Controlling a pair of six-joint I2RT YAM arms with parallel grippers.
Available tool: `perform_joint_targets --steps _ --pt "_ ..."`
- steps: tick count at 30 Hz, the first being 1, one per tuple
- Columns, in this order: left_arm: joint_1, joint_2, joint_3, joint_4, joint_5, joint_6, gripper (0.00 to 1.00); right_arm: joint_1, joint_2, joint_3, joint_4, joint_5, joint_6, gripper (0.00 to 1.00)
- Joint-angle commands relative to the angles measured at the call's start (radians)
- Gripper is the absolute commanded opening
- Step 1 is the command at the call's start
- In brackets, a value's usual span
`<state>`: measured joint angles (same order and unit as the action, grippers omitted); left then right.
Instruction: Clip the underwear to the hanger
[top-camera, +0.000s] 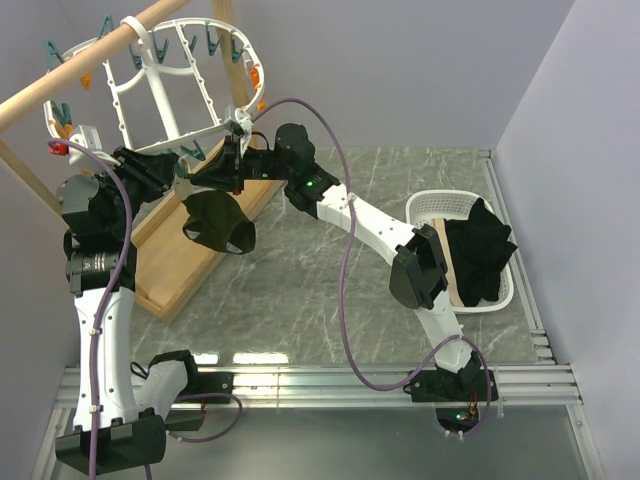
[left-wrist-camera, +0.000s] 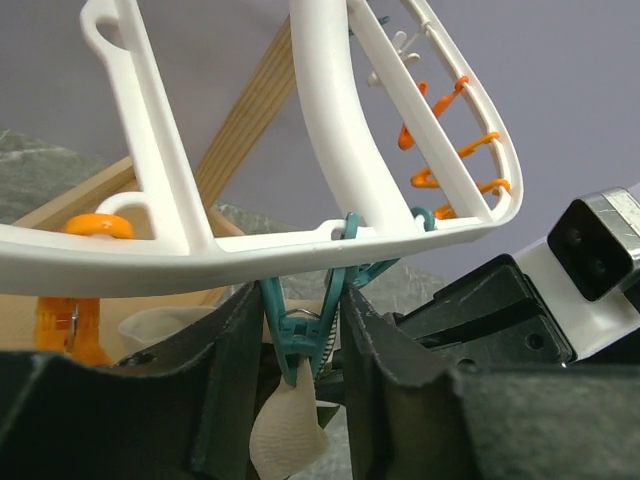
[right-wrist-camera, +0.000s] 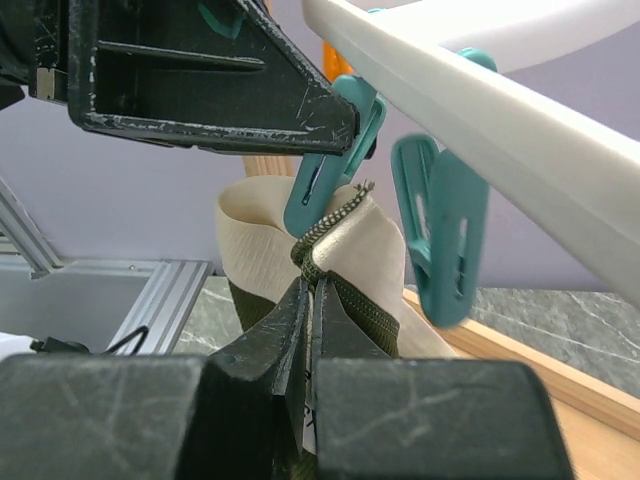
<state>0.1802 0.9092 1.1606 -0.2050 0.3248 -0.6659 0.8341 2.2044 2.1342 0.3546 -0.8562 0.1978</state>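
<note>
The white hanger (top-camera: 190, 70) (left-wrist-camera: 330, 130) (right-wrist-camera: 480, 110) hangs from the wooden pole. The dark olive underwear (top-camera: 215, 225) dangles under its near rim. One teal clothespin (left-wrist-camera: 300, 335) (right-wrist-camera: 325, 180) bites the pale lining (left-wrist-camera: 285, 430) of the underwear (right-wrist-camera: 260, 250). My left gripper (top-camera: 188, 163) (left-wrist-camera: 305, 310) straddles that pin, its fingers parted and resting against the spread handles. My right gripper (top-camera: 228, 165) (right-wrist-camera: 312, 290) is shut on the underwear's olive trimmed edge just below the pin.
A second teal clothespin (right-wrist-camera: 440, 240) hangs beside the first; orange pins (left-wrist-camera: 80, 320) hang further along the rim. The wooden stand's tray (top-camera: 180, 260) lies under the hanger. A white basket (top-camera: 430, 208) at the right holds a black garment (top-camera: 480, 250).
</note>
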Motion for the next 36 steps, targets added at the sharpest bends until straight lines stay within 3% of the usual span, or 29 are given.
perform_joint_targets --steps 1,5,12,15,16,22,26,32,36 --pt "0.001 -0.013 0.010 -0.028 0.017 0.012 0.40 0.011 -0.008 0.053 0.058 0.026 0.005 0.00" --pt "0.001 -0.016 0.013 -0.028 0.011 0.009 0.47 0.011 -0.011 0.053 0.055 0.039 0.000 0.00" --pt "0.001 -0.038 0.027 -0.027 -0.001 0.014 0.70 0.011 -0.023 0.029 0.041 0.052 -0.009 0.01" --pt "0.002 -0.047 0.034 -0.051 -0.015 0.025 0.74 0.011 -0.046 -0.006 0.029 0.062 -0.017 0.18" --pt "0.002 -0.047 0.036 -0.066 -0.013 0.032 0.75 0.013 -0.052 -0.019 0.026 0.077 -0.024 0.28" --pt "0.001 -0.075 0.028 -0.117 -0.046 0.063 0.75 0.011 -0.159 -0.167 -0.008 0.118 -0.081 0.57" --pt "0.002 -0.090 0.027 -0.161 -0.081 0.081 0.72 0.013 -0.236 -0.324 -0.009 0.150 -0.097 0.61" --pt "0.001 -0.104 0.036 -0.260 -0.188 0.121 0.58 0.003 -0.377 -0.566 0.003 0.235 -0.094 0.61" --pt "0.002 -0.116 0.034 -0.298 -0.234 0.147 0.53 -0.032 -0.417 -0.689 0.062 0.264 -0.011 0.60"
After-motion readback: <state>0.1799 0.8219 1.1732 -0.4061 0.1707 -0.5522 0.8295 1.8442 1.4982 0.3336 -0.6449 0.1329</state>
